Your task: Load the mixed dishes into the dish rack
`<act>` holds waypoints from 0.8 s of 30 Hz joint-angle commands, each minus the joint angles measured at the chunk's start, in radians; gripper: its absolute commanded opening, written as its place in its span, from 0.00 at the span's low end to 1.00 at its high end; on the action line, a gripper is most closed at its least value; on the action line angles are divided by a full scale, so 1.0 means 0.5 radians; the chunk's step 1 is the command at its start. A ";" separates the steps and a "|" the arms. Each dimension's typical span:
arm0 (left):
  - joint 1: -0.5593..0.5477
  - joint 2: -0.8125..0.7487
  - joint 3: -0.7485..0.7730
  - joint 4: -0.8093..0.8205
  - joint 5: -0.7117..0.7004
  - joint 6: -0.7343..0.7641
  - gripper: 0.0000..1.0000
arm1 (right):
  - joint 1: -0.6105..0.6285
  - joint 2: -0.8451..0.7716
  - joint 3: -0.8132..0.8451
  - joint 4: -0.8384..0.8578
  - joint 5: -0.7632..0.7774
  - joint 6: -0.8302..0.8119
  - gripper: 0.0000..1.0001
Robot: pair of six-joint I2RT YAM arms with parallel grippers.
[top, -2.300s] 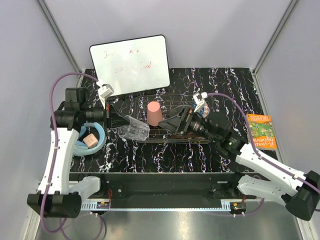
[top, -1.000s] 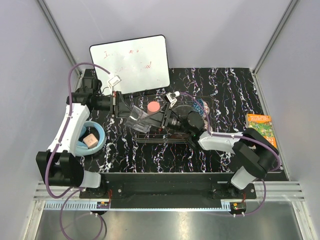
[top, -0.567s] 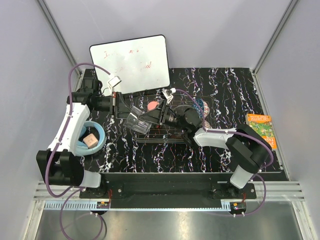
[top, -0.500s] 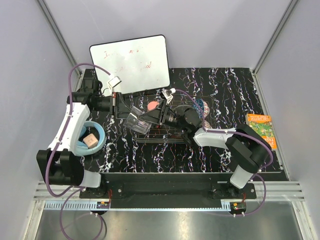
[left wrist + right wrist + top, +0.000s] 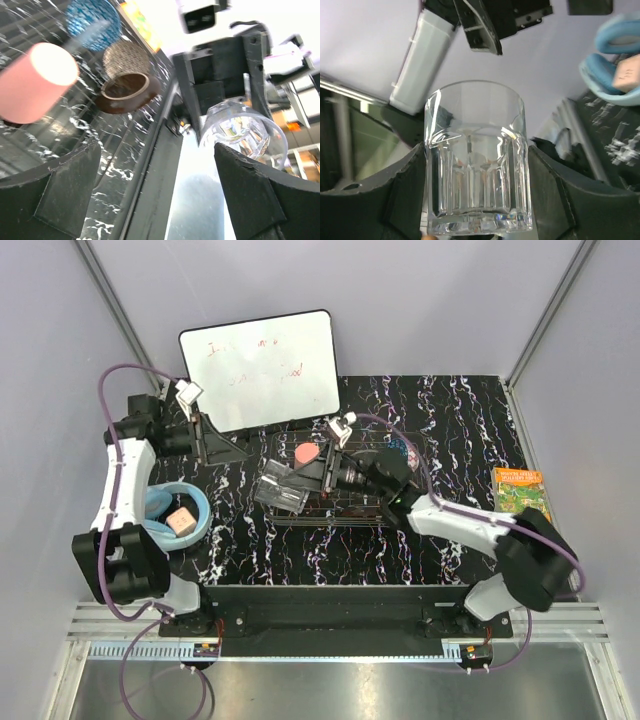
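Note:
A clear faceted glass (image 5: 282, 488) hangs tilted over the left end of the dark wire dish rack (image 5: 345, 512), and my right gripper (image 5: 302, 482) is shut on it. In the right wrist view the glass (image 5: 475, 165) fills the gap between both fingers (image 5: 405, 195). My left gripper (image 5: 228, 450) stands open to the left of the rack, apart from the glass (image 5: 245, 132), with nothing between its fingers (image 5: 62, 200). A pink cup (image 5: 307, 454) stands upside down in the rack. Past it lie a blue patterned bowl (image 5: 92, 20) and a cream-gold patterned bowl (image 5: 127, 59).
A white whiteboard (image 5: 262, 368) leans at the back left. A plain light-blue bowl (image 5: 198, 505) holding a small cube sits at the front left. An orange-green book (image 5: 522, 502) lies at the right table edge. A brown dish rim (image 5: 125, 95) lies beside the cream-gold bowl.
My left gripper let go of the glass, opened wide and drew back to the left. My right gripper closed on the glass and now holds it alone.

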 commanded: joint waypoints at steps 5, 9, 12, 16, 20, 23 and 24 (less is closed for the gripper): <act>0.120 -0.196 0.075 -0.005 -0.108 0.142 0.99 | -0.038 -0.192 1.111 -2.945 0.598 -1.485 0.00; 0.114 -0.272 0.063 0.016 -0.577 0.063 0.99 | -0.038 -0.026 1.401 -3.437 0.844 -1.633 0.00; 0.108 -0.364 0.002 0.117 -0.905 -0.066 0.99 | -0.035 0.075 1.517 -3.590 0.989 -1.654 0.00; 0.093 -0.493 -0.047 0.176 -1.234 -0.115 0.99 | -0.001 0.250 1.793 -3.809 1.114 -1.688 0.00; 0.083 -0.601 -0.124 0.264 -1.440 -0.195 0.99 | 0.048 0.486 2.011 -3.987 1.353 -1.697 0.00; 0.074 -0.595 -0.146 0.265 -1.517 -0.189 0.99 | 0.085 0.636 2.156 -4.067 1.440 -1.716 0.00; 0.068 -0.592 -0.149 0.268 -1.539 -0.183 0.99 | 0.091 0.677 2.189 -4.085 1.443 -1.719 0.00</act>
